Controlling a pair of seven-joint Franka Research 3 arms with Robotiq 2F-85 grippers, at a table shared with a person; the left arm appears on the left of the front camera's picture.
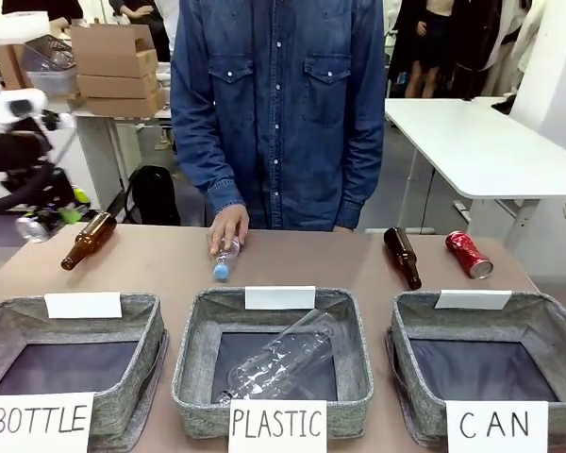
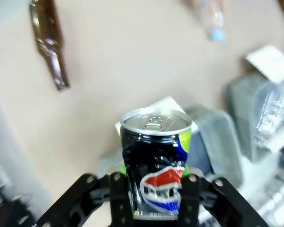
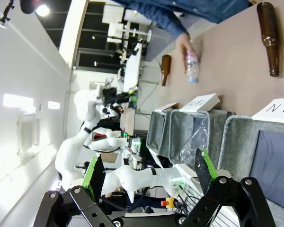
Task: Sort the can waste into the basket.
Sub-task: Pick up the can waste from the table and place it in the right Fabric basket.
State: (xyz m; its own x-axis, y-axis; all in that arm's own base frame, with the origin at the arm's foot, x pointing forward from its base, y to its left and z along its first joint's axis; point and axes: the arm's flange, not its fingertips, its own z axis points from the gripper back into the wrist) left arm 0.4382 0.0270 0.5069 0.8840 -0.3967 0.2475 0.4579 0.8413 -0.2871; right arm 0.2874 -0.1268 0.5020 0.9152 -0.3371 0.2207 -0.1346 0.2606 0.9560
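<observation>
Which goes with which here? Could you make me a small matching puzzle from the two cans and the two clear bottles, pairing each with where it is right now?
Things:
1. black can
2. red can
3. small clear bottle
4. big crumpled clear bottle

Places:
A. inside the PLASTIC basket
B. clamped in the left gripper
C. lying on the table beyond the CAN basket
D. on the table, touched by the person's hand

Pairs: 1-B, 2-C, 3-D, 4-A.
</observation>
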